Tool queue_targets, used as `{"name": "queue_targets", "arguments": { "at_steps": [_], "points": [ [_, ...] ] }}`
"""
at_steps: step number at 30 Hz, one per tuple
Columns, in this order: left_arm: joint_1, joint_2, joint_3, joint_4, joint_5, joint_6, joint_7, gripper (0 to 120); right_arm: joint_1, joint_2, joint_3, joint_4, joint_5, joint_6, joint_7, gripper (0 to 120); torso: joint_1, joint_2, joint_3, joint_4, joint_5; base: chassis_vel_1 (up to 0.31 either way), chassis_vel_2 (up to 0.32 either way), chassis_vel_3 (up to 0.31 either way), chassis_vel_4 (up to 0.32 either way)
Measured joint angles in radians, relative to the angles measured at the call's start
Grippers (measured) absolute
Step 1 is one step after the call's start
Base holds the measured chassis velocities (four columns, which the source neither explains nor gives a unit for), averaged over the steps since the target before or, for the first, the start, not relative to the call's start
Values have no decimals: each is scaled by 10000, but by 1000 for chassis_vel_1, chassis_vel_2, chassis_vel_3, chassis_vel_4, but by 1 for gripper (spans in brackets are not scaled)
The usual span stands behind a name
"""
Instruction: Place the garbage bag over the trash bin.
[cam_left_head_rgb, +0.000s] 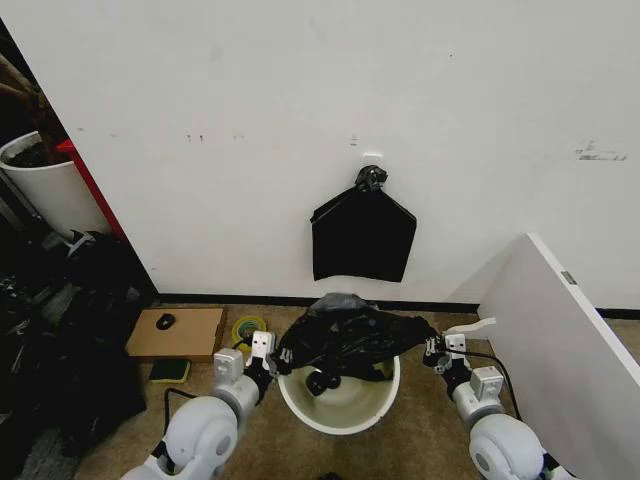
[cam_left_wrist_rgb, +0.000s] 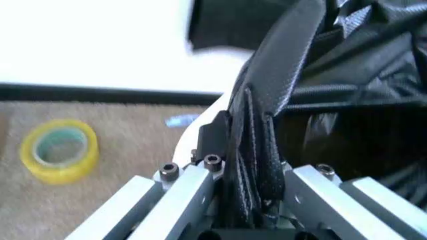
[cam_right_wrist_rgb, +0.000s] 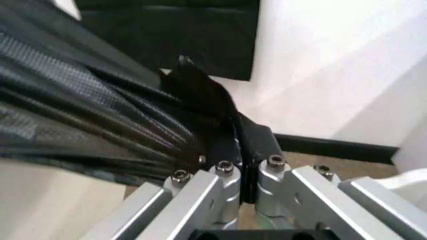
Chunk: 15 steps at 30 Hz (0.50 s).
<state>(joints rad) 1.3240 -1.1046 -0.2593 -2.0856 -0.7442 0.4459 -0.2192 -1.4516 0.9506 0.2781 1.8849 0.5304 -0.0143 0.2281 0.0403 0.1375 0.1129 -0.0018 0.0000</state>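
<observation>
Head view has you right in the middle of the job: the garbage bag (cam_left_head_rgb: 352, 336) is stretched between your two grippers just above the trash bin (cam_left_head_rgb: 340, 400), which sits on the floor between the arms, close to the wall. The left gripper (cam_left_head_rgb: 266, 352) is at the bin's left rim, the right gripper (cam_left_head_rgb: 436, 348) out past its right rim.

In the left wrist view, that claw (cam_left_wrist_rgb: 250, 165) is clamped tight on a bunched fold of black plastic, fingers nearly closed with only the film between them. Right wrist view, same story: the right claw (cam_right_wrist_rgb: 233, 160) is pinched down on a gathered edge of the bag (cam_right_wrist_rgb: 100, 130), which fans away from it in taut pleats.

By my read, you're at the spreading step. The bag covers the far half of the bin's mouth, but the near rim is bare and a lump of plastic droops inside. The next move, as I judge it, calls for keeping both pinches firm and drawing the opening wider and lower, so the edge clears the thick rim all round. Thin film like this could slip or tear if you pull unevenly.

Around you: brownish carpet (cam_left_head_rgb: 420, 440), a white wall with a flat black bundle (cam_left_head_rgb: 362, 236) hanging from a hook, a roll of yellow tape (cam_left_wrist_rgb: 59, 149) lying left of the bin, a cardboard box (cam_left_head_rgb: 178, 333) beyond it, and a white panel (cam_left_head_rgb: 560, 330) leaning on your right.
</observation>
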Motion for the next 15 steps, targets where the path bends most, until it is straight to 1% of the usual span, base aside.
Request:
{"name": "queue_targets", "arguments": {
  "at_steps": [2, 3, 4, 7, 8, 10, 11, 15],
  "points": [
    [-116, -40, -258, -85, -301, -1, -93, 1, -89, 18, -63, -110, -56, 624, -585, 0, 0, 0, 0, 1, -3, 0, 0, 0, 0],
    [-116, -40, -258, -85, -301, -1, -93, 1, -89, 18, -63, -110, -56, 624, -585, 0, 0, 0, 0, 1, -3, 0, 0, 0, 0],
    [-161, -49, -350, -113, -398, -2, -110, 1, -115, 34, -112, -179, -90, 960, -946, 0, 0, 0, 0, 1, -3, 0, 0, 0, 0],
    [-272, -53, -551, -179, -629, -20, -162, 1, -151, 144, -276, -470, -191, 2341, -2823, 0, 0, 0, 0, 1, 0, 0, 0, 0, 0],
    [-291, -54, -576, -195, -668, -39, -170, 1, -141, 211, -352, -550, -203, 2811, -3682, 0, 0, 0, 0, 1, -2, 0, 0, 0, 0],
    [-315, -87, -592, -211, -700, -86, -173, 1, -83, 318, -527, -621, -183, 3284, -4709, 0, 0, 0, 0, 2, -1, 0, 0, 0, 0],
    [-315, -87, -592, -211, -700, -86, -173, 1, -83, 318, -527, -621, -183, 3284, -4709, 0, 0, 0, 0, 2, -1, 0, 0, 0, 0],
    [-421, -231, -670, -272, -847, -192, -285, 0, 56, 495, -717, -1039, -445, 3834, -5950, 0, 0, 0, 0, 2, -1, 0, 0, 0, 0]
  ]
}}
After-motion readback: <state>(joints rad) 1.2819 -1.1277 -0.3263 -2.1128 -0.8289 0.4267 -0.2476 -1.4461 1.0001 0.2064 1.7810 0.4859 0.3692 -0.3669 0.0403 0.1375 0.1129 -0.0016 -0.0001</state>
